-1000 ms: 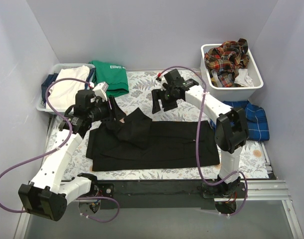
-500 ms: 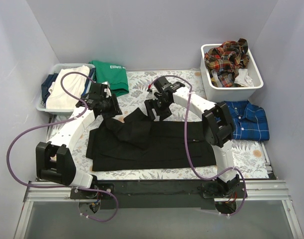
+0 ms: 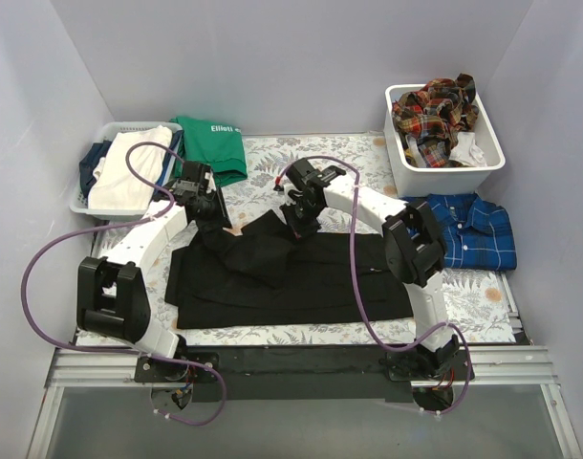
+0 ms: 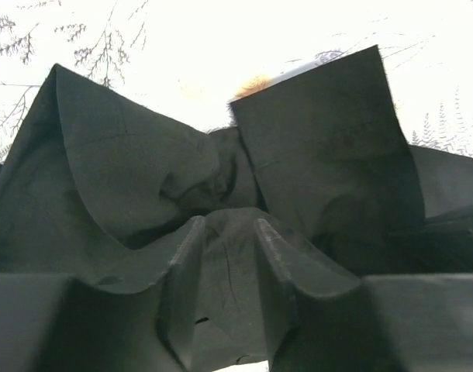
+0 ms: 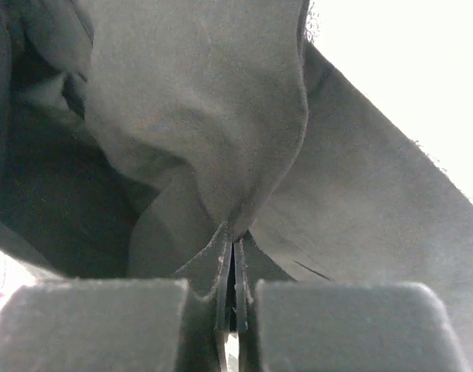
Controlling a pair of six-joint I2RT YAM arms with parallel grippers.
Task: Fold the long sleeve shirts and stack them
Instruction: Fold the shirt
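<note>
The large black long sleeve shirt lies spread across the flowered table, with one sleeve folded over its upper left. My left gripper sits at the shirt's top left edge. In the left wrist view its fingers are partly open above the black cloth, with nothing between them. My right gripper is at the top edge near the collar. In the right wrist view its jaws are pinched shut on a thin fold of the black cloth. A blue plaid shirt lies at the right.
A white bin at the back right holds red-orange plaid shirts. A green top with white lettering lies at the back left beside a basket of white and navy clothes. Walls enclose the table on three sides.
Both grippers have come down, the right one onto the black shirt's top edge. The right one moved left and down and closed on the cloth. The left one narrowed above the cloth.
</note>
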